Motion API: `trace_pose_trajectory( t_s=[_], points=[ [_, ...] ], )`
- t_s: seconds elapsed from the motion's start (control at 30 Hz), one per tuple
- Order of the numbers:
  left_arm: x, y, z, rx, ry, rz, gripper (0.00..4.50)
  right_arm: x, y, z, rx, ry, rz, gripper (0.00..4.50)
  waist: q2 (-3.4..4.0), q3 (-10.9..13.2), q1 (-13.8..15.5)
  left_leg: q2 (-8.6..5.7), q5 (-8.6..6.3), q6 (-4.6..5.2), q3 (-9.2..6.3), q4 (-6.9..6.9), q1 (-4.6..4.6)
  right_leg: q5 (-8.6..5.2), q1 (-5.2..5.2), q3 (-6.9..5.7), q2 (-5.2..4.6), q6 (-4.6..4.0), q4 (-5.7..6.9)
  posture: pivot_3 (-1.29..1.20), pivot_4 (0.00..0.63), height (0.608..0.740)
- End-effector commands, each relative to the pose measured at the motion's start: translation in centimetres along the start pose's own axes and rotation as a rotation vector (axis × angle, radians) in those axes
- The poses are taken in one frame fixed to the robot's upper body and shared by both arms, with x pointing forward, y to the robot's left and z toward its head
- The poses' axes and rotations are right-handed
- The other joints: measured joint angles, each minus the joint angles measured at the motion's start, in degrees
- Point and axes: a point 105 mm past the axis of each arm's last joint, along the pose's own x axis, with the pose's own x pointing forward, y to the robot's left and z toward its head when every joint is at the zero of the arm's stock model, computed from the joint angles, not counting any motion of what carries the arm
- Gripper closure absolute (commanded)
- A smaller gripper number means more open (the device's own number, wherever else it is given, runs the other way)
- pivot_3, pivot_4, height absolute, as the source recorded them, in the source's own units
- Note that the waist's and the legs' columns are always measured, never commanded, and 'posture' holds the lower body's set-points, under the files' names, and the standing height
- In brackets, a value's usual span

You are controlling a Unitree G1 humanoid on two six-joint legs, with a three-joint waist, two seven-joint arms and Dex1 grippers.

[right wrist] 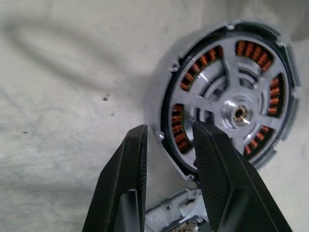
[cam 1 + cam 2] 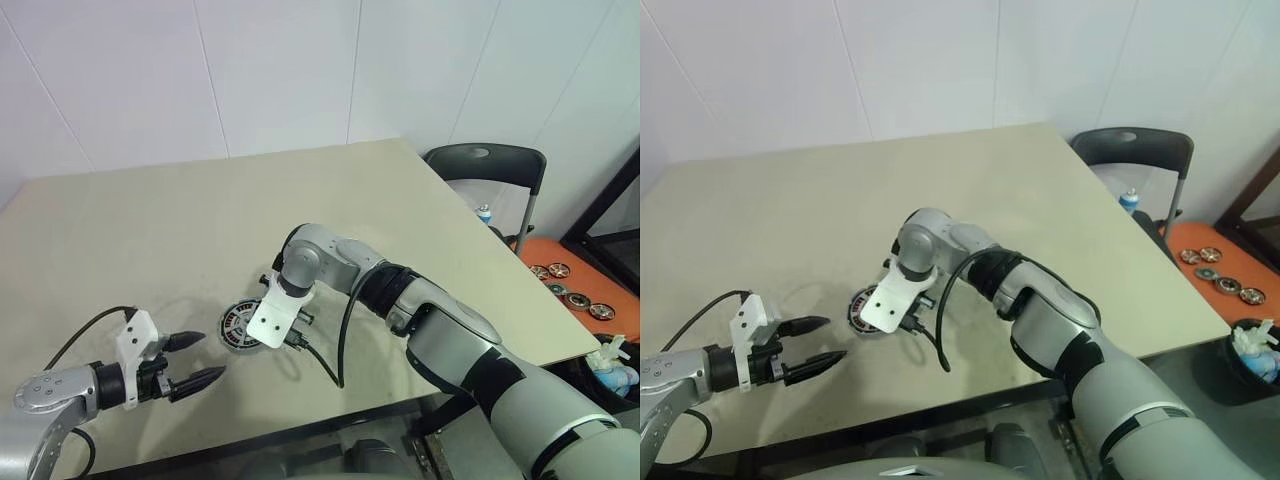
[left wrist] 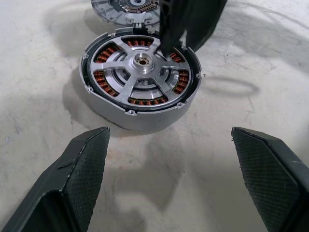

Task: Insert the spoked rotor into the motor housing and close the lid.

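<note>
Now right tool (image 1: 166, 145) angled steeply down — partly parted, seemingly empty — over motor housing (image 3: 140, 79), left tool (image 2: 197, 361) released.

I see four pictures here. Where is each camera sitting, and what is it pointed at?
Left eye view: on the head, looking forward and down over the table; both arms show, left gripper open.
Right eye view: its twin beside it, same scene; the right gripper hangs over the motor housing.
Left wrist view: on the left wrist, looking along its two spread fingers at the housing, the spoked rotor seated inside.
Right wrist view: on the right wrist, looking down past its fingers at the housing rim.
Both wrist views share housing, rotor, and lid.
</note>
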Motion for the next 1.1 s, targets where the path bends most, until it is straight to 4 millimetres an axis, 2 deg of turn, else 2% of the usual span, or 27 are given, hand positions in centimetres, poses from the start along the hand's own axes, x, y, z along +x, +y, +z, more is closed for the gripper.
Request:
trace_pose_trajectory(
  t_s=[0.03, 0.2, 0.23, 0.4, 0.57, 0.7, 0.9, 1.1],
  points=[
    [-0.2, 0.0, 1.2, 0.05, -0.032, 0.009, 0.2, 0.2, 0.3, -0.6, 0.013, 0.028, 0.022, 3.15, 0.0, 0.0, 0.0, 0.0, 0.0, 0.0, 0.0, 0.0, 0.02, 0.01, 0.02, 0.0, 0.0, -0.01, 0.0, 0.0, 0.0, 0.74],
    [-0.2, 0.2, 1.3, 0.049, -0.034, 0.012, 0.2, -0.3, 0.6, 0.0, -0.024, -0.011, 0.042, 4.41, 0.0, 0.0, -0.1, 0.03, 0.0, 0.01, 0.01, -0.01, 0.24, 0.04, 0.27, 0.0, 0.03, -0.07, 0.0, 0.0, 0.0, 0.74],
    [-0.1, 0.3, 1.4, 0.05, -0.036, 0.012, 0.2, -0.5, 0.6, 0.0, -0.031, -0.011, 0.043, 4.48, 0.01, 0.0, -0.1, 0.03, 0.0, 0.01, 0.01, -0.01, 0.24, 0.04, 0.27, 0.0, 0.04, -0.07, 0.0, 0.0, 0.0, 0.74],
    [0.0, 0.5, 1.5, 0.054, -0.039, 0.011, 0.2, -0.9, 0.2, -0.2, -0.026, 0.017, 0.023, 4.5, 0.0, 0.0, 0.1, 0.03, -0.01, 0.01, 0.02, 0.0, 0.09, 0.04, 0.13, 0.0, 0.01, -0.07, -0.05, 0.0, 0.0, 0.74],
    [0.3, 0.6, 1.6, 0.055, -0.043, 0.005, 0.2, -1.5, -0.9, 0.4, 0.041, 0.0, -0.014, 4.5, 0.01, 0.0, 0.0, 0.03, -0.01, 0.0, 0.06, -0.02, -0.05, 0.05, -0.08, 0.0, 0.0, -0.07, -0.04, 0.0, 0.0, 0.74],
    [0.5, 0.7, 1.5, 0.054, -0.044, 0.0, 0.2, -2.9, -0.5, 0.9, 0.151, -0.037, 0.041, 4.5, 0.0, 0.0, 0.2, 0.03, -0.01, 0.0, 0.05, -0.01, -0.11, 0.05, -0.12, 0.0, 0.0, -0.07, -0.05, 0.0, 0.0, 0.74],
    [1.3, 0.8, 1.5, 0.055, -0.052, -0.016, 0.2, -4.7, 0.6, 0.0, 0.25, -0.016, 0.087, 4.5, -0.01, 0.0, 0.2, 0.02, -0.02, 0.01, 0.07, 0.04, -0.12, 0.05, -0.1, -0.01, -0.02, -0.07, -0.07, 0.0, 0.0, 0.74],
    [1.9, 1.1, 1.9, 0.065, -0.064, -0.027, 0.2, -3.8, 0.6, 0.1, 0.298, -0.012, 0.097, 4.5, 0.0, 0.0, -0.2, 0.06, -0.02, 0.01, 0.08, -0.02, -0.12, 0.05, -0.18, -0.01, 0.0, -0.07, -0.02, 0.0, 0.0, 0.74]
  ],
)
